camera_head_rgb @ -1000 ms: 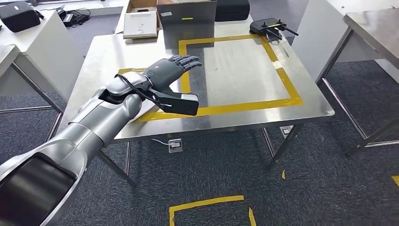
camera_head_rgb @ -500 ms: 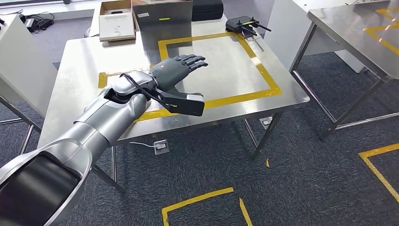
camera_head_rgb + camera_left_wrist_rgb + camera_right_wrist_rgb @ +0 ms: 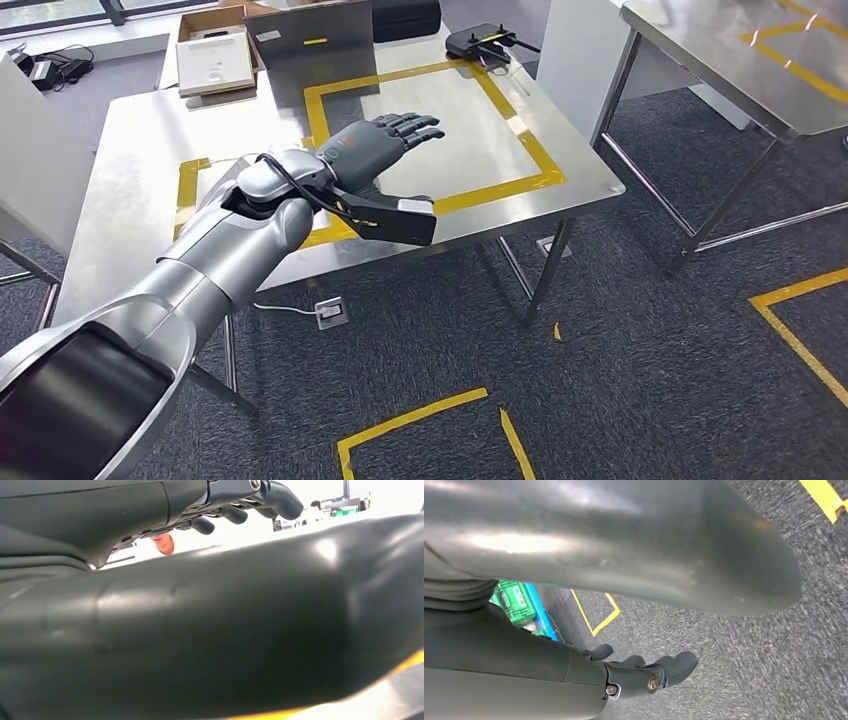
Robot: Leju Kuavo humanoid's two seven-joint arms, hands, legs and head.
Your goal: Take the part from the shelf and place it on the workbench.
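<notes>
Steel workbench, head view: my left hand hovers flat over the near-left corner of the yellow tape rectangle, fingers stretched out and slightly spread, palm down, holding nothing. I read that pose as a hand with no load, not one setting something down. Nothing I can name as the part lies inside the taped zone, and I cannot tell which object here is the part, or where the shelf stands.

At 11 o'clock from the hand sits an open cardboard box with a flat white item lying in it. At 12 o'clock a grey metal panel stands upright at the rectangle's far-left corner, with a closed black case behind it; what it holds is hidden. A black controller rests at 1 o'clock, just outside the tape.

Left wrist view: the hand's dark cover fills the foreground, and the fingers beyond it are straight and bare, gripping nothing.

Right wrist view: my right hand hangs over grey carpet, fingers loosely bent and apart, with nothing in them, which suits an arm parked at my side. A green crate sits beyond a yellow floor marking; its contents are too small to make out.
</notes>
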